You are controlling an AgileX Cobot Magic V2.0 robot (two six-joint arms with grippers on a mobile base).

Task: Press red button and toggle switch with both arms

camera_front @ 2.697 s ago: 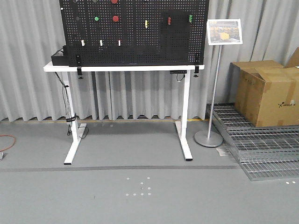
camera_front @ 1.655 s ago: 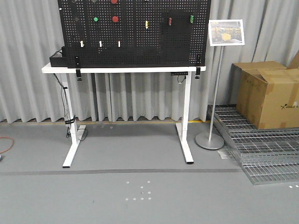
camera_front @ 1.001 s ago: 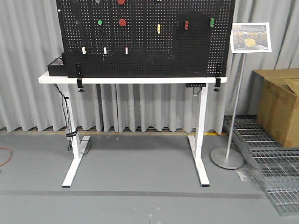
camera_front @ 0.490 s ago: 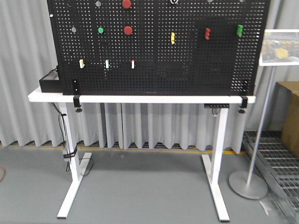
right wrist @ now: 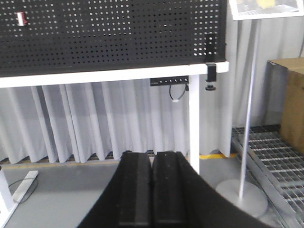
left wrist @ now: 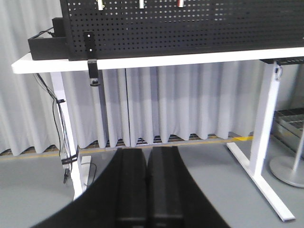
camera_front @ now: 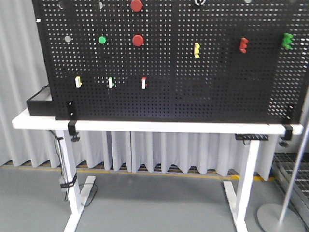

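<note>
The black pegboard (camera_front: pixel 193 87) stands on a white table (camera_front: pixel 159 126). Two round red buttons sit on it. The red button (camera_front: pixel 136 5) is the upper, slightly larger one, with the smaller red one (camera_front: pixel 138 40) below it. The toggle switch (camera_front: pixel 199 2), a black knob with a silver ring, is cut off by the top edge. Neither arm shows in the front view. My left gripper (left wrist: pixel 147 154) is shut and empty, low in front of the table. My right gripper (right wrist: pixel 152 156) is also shut and empty, well short of the board.
The board also carries a green button (camera_front: pixel 102 39), a yellow switch (camera_front: pixel 196 50), red (camera_front: pixel 244 45) and green (camera_front: pixel 287 40) handles, and small white switches (camera_front: pixel 110 82). A black box (camera_front: pixel 38 102) sits at the table's left end. A sign stand (right wrist: pixel 247 118), a cardboard box (right wrist: pixel 290 102) and floor grating (right wrist: pixel 275 156) lie to the right.
The view has closed in on the table. The pegboard has grown much larger and now fills the upper frame, while the sign and cardboard box have slid out on the right.
</note>
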